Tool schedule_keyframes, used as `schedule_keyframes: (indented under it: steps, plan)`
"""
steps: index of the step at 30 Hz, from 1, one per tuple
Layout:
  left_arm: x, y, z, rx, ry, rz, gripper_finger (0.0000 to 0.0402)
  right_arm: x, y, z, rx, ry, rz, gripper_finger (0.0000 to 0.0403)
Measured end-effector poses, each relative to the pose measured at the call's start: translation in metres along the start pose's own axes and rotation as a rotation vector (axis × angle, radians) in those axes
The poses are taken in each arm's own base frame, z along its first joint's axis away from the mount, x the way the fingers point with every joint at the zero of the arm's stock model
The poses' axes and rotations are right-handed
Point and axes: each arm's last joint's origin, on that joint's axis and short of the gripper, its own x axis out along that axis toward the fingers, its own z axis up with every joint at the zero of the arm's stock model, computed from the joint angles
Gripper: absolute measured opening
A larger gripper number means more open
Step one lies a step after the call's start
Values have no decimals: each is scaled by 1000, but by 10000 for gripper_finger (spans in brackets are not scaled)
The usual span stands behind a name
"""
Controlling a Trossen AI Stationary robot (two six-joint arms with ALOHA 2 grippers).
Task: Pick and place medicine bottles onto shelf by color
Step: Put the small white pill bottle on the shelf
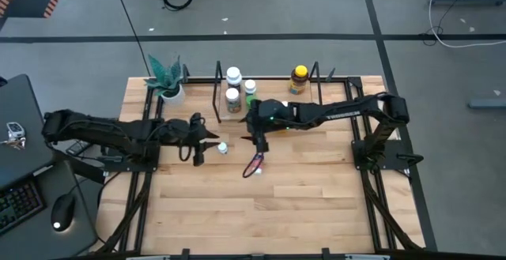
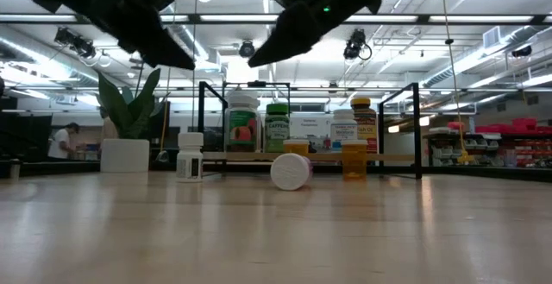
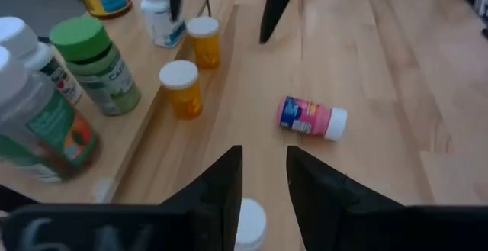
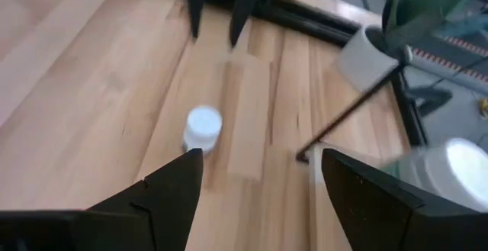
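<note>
Two grippers hang above the tabletop (image 1: 300,197) with nothing held: the left gripper (image 3: 264,176) has its fingers only a little apart, and a small white bottle (image 3: 245,222) stands just under their tips, while a red-blue labelled bottle (image 3: 313,118) lies on its side beyond them. The right gripper (image 4: 259,176) has its fingers spread wide, and the same white bottle shows ahead of its one finger. Several other bottles stand on the shelf (image 1: 269,118) near the right gripper.
</note>
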Motion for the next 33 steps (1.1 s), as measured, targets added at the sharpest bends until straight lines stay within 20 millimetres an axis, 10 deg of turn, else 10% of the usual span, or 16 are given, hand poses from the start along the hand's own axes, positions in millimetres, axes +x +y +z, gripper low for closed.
schedule_keyframes:
  steps: [17,33]
  plan:
    - [-1,-6,-54,-78,-21,4,111,13,15,-5,111,92,87,275]
    - [-1,-6,-41,-153,-171,20,122,16,31,3,112,57,65,275]
